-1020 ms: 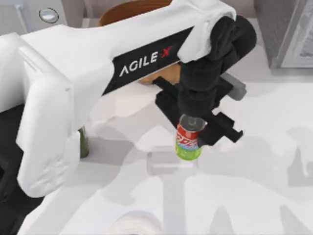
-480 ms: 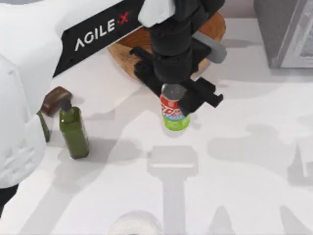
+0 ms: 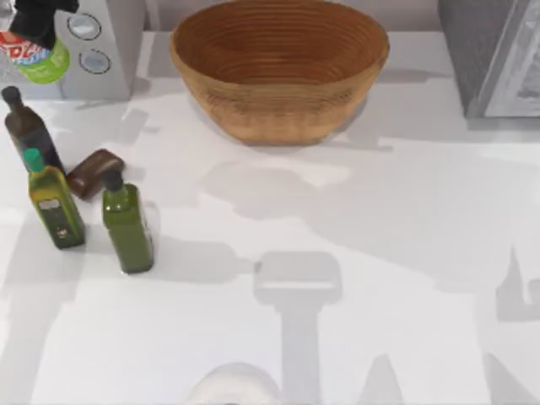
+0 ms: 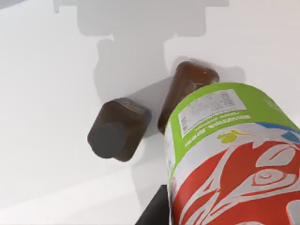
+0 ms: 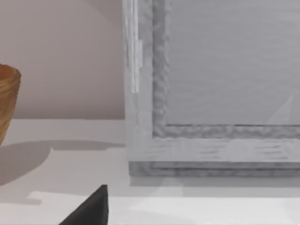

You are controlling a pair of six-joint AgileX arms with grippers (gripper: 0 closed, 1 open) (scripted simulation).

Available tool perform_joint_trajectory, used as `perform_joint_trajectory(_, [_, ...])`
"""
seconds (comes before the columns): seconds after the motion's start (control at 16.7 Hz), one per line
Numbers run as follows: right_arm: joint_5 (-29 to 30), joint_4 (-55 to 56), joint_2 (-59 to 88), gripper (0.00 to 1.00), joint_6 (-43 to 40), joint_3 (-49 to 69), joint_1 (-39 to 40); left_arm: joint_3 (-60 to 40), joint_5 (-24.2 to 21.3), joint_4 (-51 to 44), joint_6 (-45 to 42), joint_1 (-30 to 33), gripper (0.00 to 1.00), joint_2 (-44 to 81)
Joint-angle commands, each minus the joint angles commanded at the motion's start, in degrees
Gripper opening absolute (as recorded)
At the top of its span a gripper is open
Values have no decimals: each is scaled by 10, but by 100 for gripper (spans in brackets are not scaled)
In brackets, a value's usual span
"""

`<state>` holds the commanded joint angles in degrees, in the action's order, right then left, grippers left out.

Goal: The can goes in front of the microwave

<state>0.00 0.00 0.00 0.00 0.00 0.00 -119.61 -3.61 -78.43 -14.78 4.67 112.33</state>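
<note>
The left arm has swung right out of the middle of the top view since half a second ago: it no longer covers the basket (image 3: 278, 67), and the whole woven bowl is bare at the back of the desk (image 3: 380, 253). The can (image 3: 29, 55) has travelled with it, from the centre of the desk to the far back-left corner, where it hangs under the left hand (image 3: 32, 21), dark fingers clamped on its top. It sits just against the microwave (image 3: 101, 51), overlapping the left edge of the panel with the two round dials. The green bottle (image 3: 126, 229) stands where it stood, and two more bottles are now uncovered beside it, a yellow-green one with a teal cap (image 3: 55, 207) and a dark one (image 3: 27, 126), with a brown block (image 3: 93, 173) lying between them.

Up close in the left wrist view, the can (image 4: 234, 159) is tilted toward the camera: lime-green base with a white label panel, then a red band with white swirls and a touch of blue. Below it on the desk are the dark bottle (image 4: 117, 133) seen from above and the brown block (image 4: 185, 91).

The right wrist view faces a grey framed appliance (image 5: 211, 93); a dark tip of the right hand (image 5: 89, 208) pokes in, and I cannot tell how its fingers stand.
</note>
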Motion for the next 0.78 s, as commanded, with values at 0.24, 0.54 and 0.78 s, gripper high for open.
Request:
perform_joint_trajectory(0.24, [0,0,0,100,0,0,0,39,22,15,-6,-132,0,33])
perform_joint_trajectory(0.54, [0,0,0,100,0,0,0,94,33,37,14,-164,0,124])
perform_joint_trajectory(0.78, [0,0,0,100,0,0,0,97,34,39,16,-162,0,129])
